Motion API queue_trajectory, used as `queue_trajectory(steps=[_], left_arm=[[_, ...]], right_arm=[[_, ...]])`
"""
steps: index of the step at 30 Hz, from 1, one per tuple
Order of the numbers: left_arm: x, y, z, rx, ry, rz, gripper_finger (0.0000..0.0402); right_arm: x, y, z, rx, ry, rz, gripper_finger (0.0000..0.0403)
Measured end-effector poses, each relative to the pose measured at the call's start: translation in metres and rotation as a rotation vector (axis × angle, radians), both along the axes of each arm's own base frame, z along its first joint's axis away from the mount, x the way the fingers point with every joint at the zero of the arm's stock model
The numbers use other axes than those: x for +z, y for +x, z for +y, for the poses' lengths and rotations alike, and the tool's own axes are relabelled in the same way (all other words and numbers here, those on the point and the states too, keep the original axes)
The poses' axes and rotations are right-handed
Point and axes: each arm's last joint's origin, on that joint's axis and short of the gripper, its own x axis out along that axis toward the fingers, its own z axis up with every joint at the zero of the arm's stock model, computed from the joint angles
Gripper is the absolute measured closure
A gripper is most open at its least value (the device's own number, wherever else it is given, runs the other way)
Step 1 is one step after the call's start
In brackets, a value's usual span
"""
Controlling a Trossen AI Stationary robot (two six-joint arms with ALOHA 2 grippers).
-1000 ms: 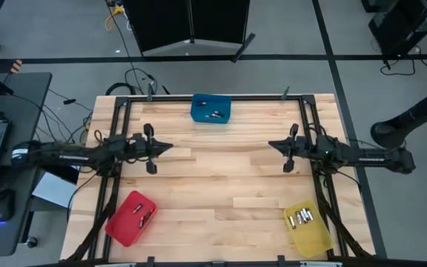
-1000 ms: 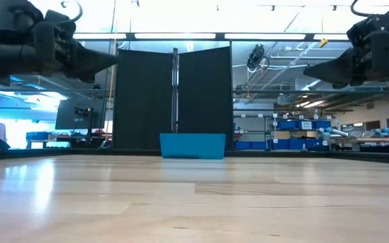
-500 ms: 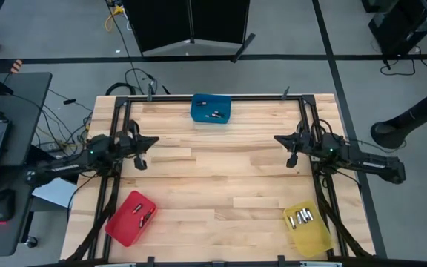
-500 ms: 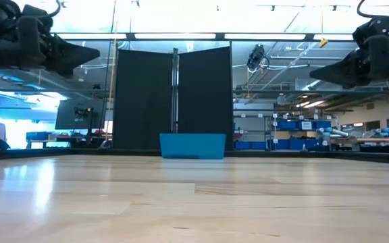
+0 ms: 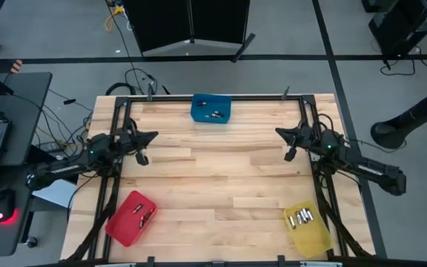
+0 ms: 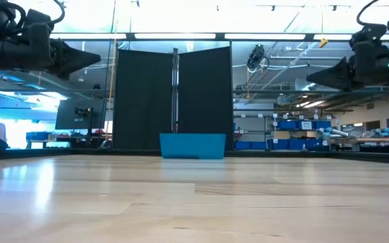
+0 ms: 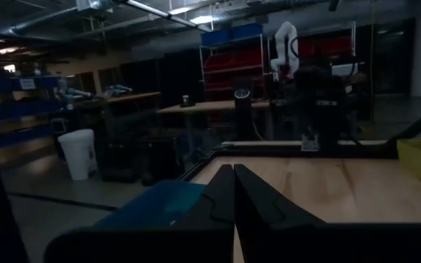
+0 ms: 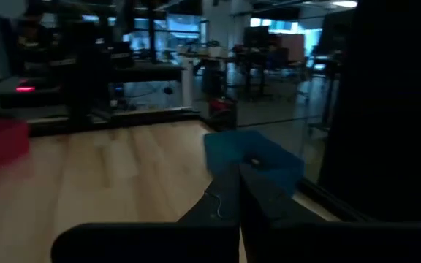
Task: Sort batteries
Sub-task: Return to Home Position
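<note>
On the worktop [image 5: 221, 178], the batteries [image 5: 300, 218] lie inside the blue bin [image 5: 197, 111], red bin [image 5: 121, 222] and yellow bin [image 5: 313, 236]. Above its sides hang the left gripper [image 5: 151, 136] and right gripper [image 5: 280, 133], both with fingers [image 7: 214, 204] pressed together, empty.

One table [image 5: 221, 178], two grippers, left gripper [image 5: 153, 136] and right gripper [image 5: 280, 133], three bins, one blue bin [image 5: 196, 111], one red bin [image 5: 124, 222], one yellow bin [image 5: 311, 236], about ten batteries [image 5: 215, 114], three in blue, three in red, four in yellow.
</note>
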Motion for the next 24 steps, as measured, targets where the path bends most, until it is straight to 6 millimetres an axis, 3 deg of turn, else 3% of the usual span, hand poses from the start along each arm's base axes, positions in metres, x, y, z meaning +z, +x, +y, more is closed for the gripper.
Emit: queue_trajectory(steps=[9, 17, 24], left_arm=[[-0.015, 0.001, 0.002, 0.059, -0.073, 0.133, 0.0396], [-0.016, 0.001, 0.003, 0.094, -0.113, 0.136, 0.0396], [-0.016, 0.001, 0.004, 0.107, -0.114, 0.136, 0.0396]], right_arm=[[0.000, -0.003, -0.007, -0.093, 0.004, 0.003, 0.0395], [-0.004, -0.002, -0.012, -0.135, 0.086, 0.015, 0.0376], [-0.011, 0.001, -0.016, -0.153, 0.144, 0.072, 0.0386]])
